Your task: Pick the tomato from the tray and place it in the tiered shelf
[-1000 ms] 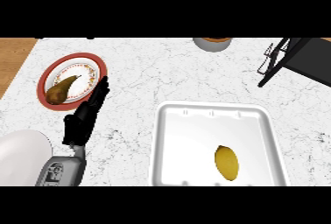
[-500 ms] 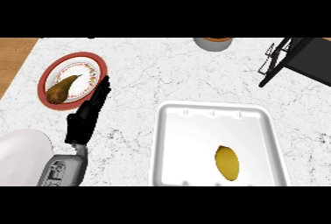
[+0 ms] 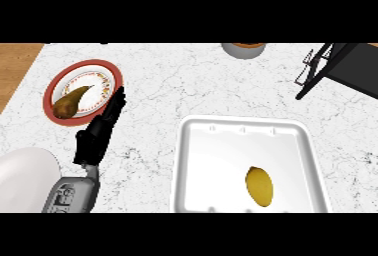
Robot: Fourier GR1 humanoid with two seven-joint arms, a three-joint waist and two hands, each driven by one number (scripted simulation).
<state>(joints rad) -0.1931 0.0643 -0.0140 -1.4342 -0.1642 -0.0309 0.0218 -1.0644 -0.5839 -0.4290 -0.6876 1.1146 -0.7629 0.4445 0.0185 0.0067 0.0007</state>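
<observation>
A white tray (image 3: pixel 196 165) lies on the marble counter at the lower right. One yellow oval item (image 3: pixel 259 185) rests in it near its front; no red tomato shows anywhere. The black tiered shelf (image 3: pixel 336 67) stands at the upper right, cut by the view's edge. My left hand (image 3: pixel 100 131) is at the left, fingers straight and pointing up toward a plate, holding nothing. The right hand does not show.
A red-rimmed plate (image 3: pixel 103 75) with a brown pear-shaped item (image 3: pixel 70 102) sits at the upper left, just past my left fingertips. A grey cup (image 3: pixel 244 48) stands at the back edge. A white rounded object (image 3: pixel 26 180) is at the lower left.
</observation>
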